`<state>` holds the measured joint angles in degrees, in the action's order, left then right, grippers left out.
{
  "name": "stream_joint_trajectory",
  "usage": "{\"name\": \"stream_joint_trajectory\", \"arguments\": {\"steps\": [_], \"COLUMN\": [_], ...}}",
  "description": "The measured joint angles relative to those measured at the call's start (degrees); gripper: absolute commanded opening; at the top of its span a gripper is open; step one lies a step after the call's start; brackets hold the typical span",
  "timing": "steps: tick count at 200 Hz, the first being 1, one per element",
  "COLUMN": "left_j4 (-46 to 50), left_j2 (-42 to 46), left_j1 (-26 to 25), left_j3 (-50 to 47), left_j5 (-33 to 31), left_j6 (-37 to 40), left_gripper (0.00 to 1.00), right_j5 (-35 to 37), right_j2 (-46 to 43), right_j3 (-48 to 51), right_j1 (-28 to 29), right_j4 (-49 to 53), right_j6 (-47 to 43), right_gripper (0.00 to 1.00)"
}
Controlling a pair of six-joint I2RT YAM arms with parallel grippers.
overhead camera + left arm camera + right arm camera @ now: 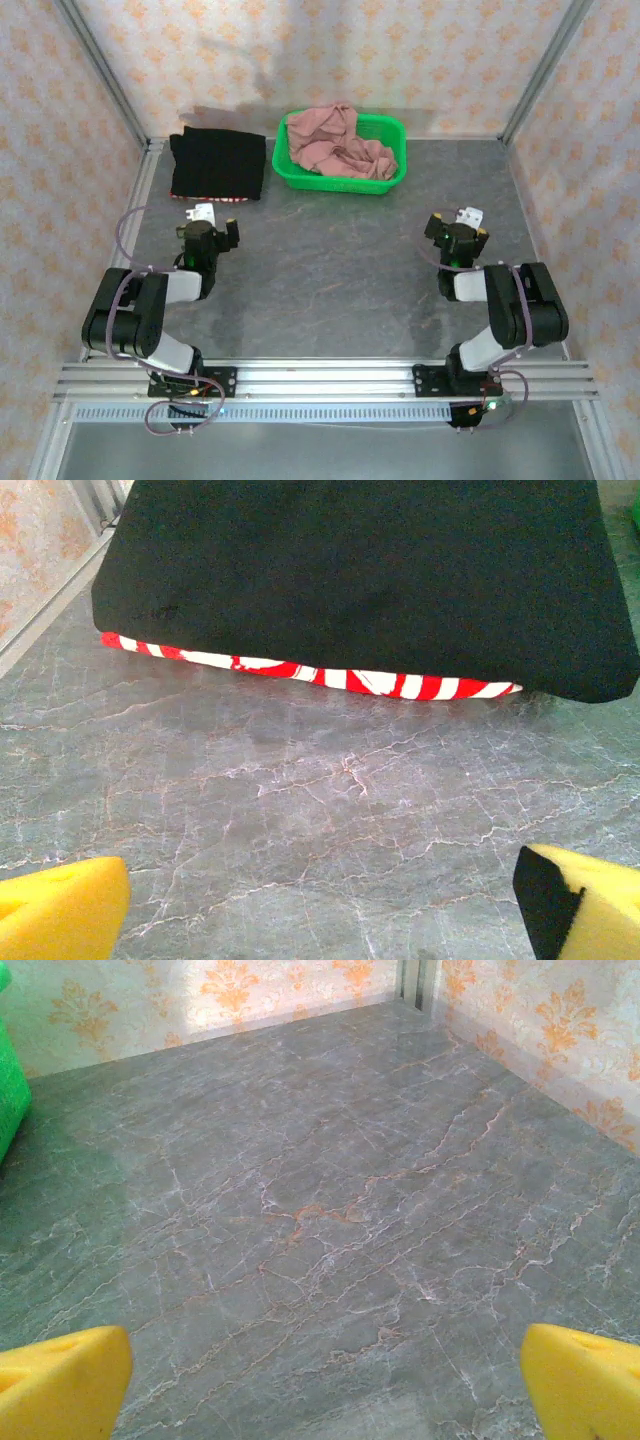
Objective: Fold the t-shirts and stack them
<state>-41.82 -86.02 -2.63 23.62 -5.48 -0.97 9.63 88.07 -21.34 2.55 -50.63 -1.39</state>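
Black folded t-shirt (pixel 218 166) lies just left of the green mesh basket (pixel 340 184); the crumpled dusty-pink t-shirt (pixel 335 145) sits inside it. Left end effector (pixel 320 905) and right end effector (pixel 325 1385) are both released.

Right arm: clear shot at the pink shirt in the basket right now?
Probably yes. The right gripper is open and empty, with bare table between it and the green basket. The pink shirt heaps above the rim, so a grab from above looks unobstructed.
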Motion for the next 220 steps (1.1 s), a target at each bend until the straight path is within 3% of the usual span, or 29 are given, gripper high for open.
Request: {"name": "stream_joint_trajectory", "arguments": {"steps": [148,157,173,189,220], "left_j4": [-0.02,5.29,27.82,44.63,63.71], "left_j2": [0.0,1.31,6.58,9.66,5.05], "left_j1": [0.0,-0.04,-1.64,-3.58,-9.42], "left_j3": [0.04,1.88,14.14,33.88,71.89], "left_j5": [0.11,1.03,1.84,3.39,6.97], "left_j6": [0.24,1.07,-0.24,-4.52,-14.21], "left_gripper": [1.0,1.0,1.0,1.0,1.0], "right_j5": [-3.26,-3.37,-4.28,-8.22,-18.53], "right_j2": [0.09,-1.86,-11.67,-17.31,-6.8], "right_j3": [-0.11,-0.5,-7.02,-23.69,-58.42], "right_j1": [-0.37,0.0,1.79,1.9,1.2], "right_j4": [0.24,3.87,26.4,46.66,68.0], "right_j6": [-0.22,-0.7,1.27,4.87,10.49], "right_gripper": [0.97,0.99,0.98,0.98,0.91]}}
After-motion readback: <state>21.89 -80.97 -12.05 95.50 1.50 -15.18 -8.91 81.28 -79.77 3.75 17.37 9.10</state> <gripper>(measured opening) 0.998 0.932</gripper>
